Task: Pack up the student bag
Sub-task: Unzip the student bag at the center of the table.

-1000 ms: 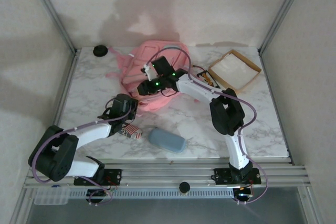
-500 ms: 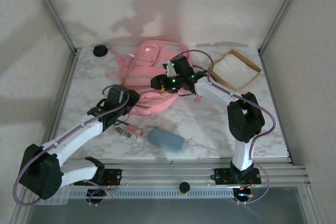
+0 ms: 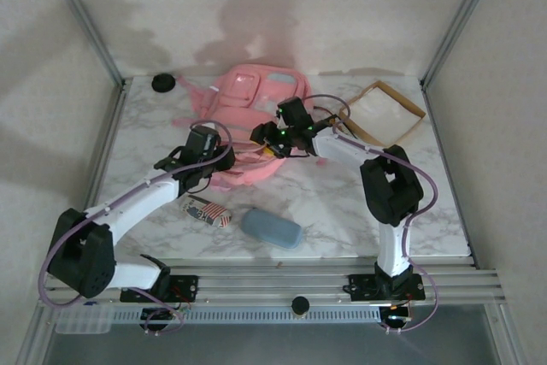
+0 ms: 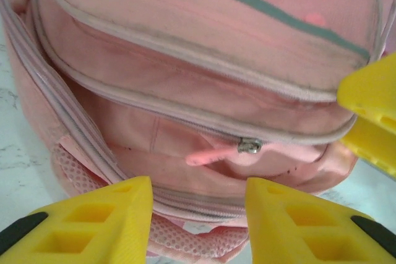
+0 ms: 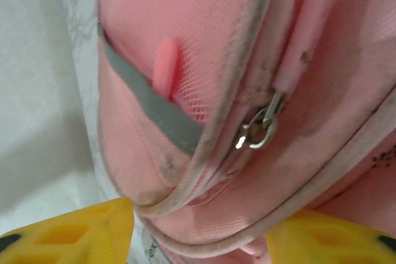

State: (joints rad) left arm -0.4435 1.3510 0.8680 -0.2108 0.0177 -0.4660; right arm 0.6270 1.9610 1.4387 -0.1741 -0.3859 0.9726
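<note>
Pink student bag (image 5: 247, 60) perhaps touches right end effector (image 5: 198, 239).

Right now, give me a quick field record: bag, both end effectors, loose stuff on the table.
backpack: pink, lying at the far middle of the table
left end effector: open, empty, facing a zip pull on the backpack
right end effector: open, backpack edge between its fingers, contact unclear
case: blue-grey, near edge, apart from the backpack
striped pouch: just left of the case
cardboard box: far right corner
</note>
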